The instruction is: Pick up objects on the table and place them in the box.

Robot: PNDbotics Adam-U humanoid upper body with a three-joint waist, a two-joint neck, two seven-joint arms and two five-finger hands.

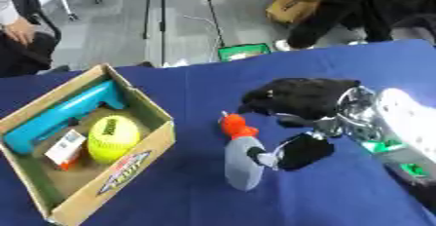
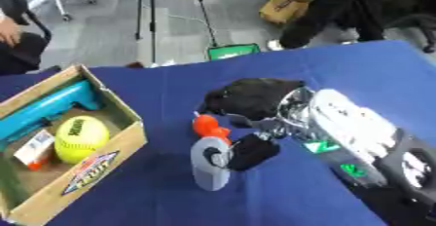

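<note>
right hand (image 1: 294,104) at centre frame, fingers open beside grey bottle (image 1: 244,163) with orange cap (image 1: 236,124), on blue table (image 1: 204,84). box (image 1: 128,174) at left, holding yellow ball (image 1: 112,138), teal tube (image 1: 60,115), small carton (image 1: 64,149).

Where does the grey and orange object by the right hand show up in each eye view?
Left eye view: the grey and orange object lies just right of centre, in the lower half, at the right hand.
Right eye view: it sits at centre, slightly lower, left of the hand.
Shared landmark: the cardboard box at the left edge, holding a yellow ball; the object lies to its right on the blue table.
</note>
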